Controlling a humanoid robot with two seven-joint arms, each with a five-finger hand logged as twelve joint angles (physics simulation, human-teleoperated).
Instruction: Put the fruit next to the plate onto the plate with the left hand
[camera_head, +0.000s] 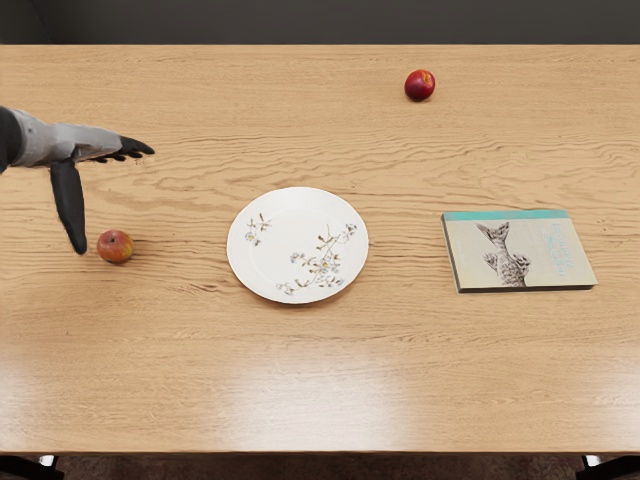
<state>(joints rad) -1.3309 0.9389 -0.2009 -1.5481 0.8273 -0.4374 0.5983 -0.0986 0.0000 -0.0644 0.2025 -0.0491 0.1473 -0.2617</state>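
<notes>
**Target fruit sits just right of the down-hanging digit, on the near side of the palm**

The left hand (72, 148) comes in from the left edge and hovers over the table (300, 385), holding nothing. Its fingers (130, 150) are spread: most point right, and one long digit (68, 205) hangs toward the near edge.

The small apple (115, 245) lies on the wood just right of that digit's tip, apart from it. It sits left of the plate (300, 212), with bare table between them. It's round, so no axis to align to.

A second apple (420, 85) lies far-right, well away from the plate, so I judge the left one is the target. The book (518, 250) right of the plate is not involved.

Next move as I read it: drop the palm nearer and slightly right, close the hand around the apple, then carry it right.
</notes>
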